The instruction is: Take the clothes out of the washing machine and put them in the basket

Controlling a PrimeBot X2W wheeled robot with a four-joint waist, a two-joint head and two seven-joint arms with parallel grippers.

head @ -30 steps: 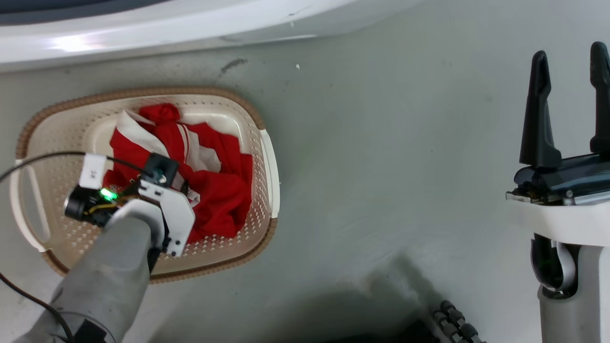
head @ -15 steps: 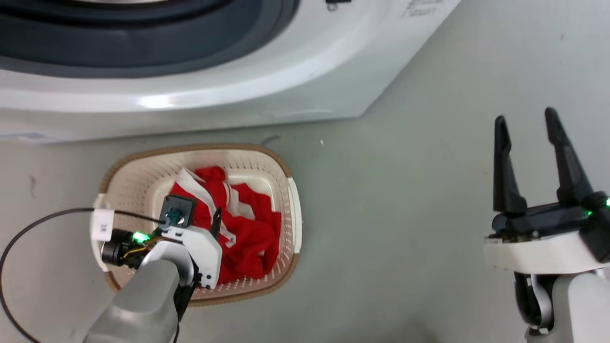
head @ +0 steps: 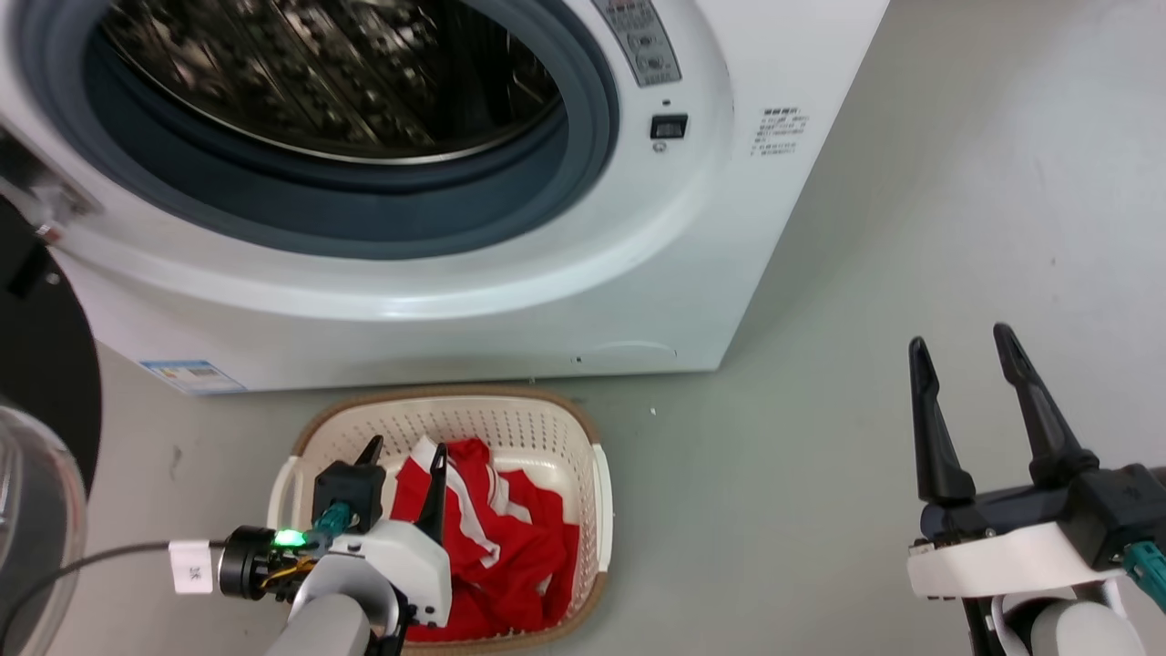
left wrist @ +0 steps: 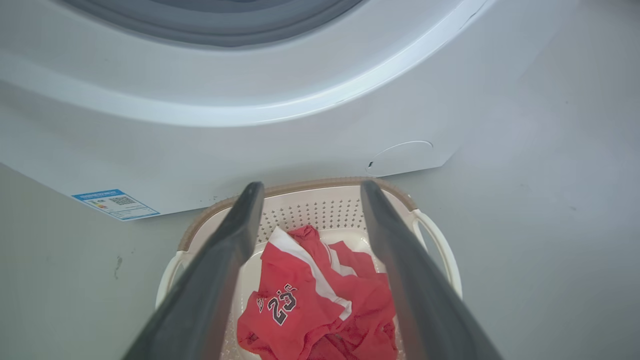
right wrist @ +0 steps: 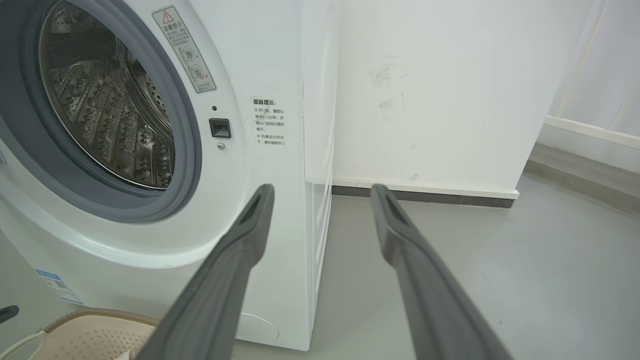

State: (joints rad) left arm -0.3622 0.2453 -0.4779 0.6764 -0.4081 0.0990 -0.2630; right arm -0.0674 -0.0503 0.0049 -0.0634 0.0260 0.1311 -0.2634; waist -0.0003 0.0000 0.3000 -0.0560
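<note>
Grey floor (head: 911,228) spreads out before a white wall (right wrist: 425,90), and the washing machine (head: 692,228) stands at the far left with its porthole uncovered, the perforated steel drum (head: 319,73) showing bare metal inside. Its glass door (head: 36,510) is swung out at the left edge. Just in front of the machine, on the floor, sits the basket (head: 601,492), and the clothes (head: 519,547) lie crumpled inside it, red with white stripes and a printed number 23 (left wrist: 280,302) facing up. The left gripper (head: 406,446) hangs above the basket's near left part, fingers spread with nothing between them. The right gripper (head: 958,337) is well apart to the right over bare floor, its fingers likewise parted and empty, pointing toward the machine's right corner.
</note>
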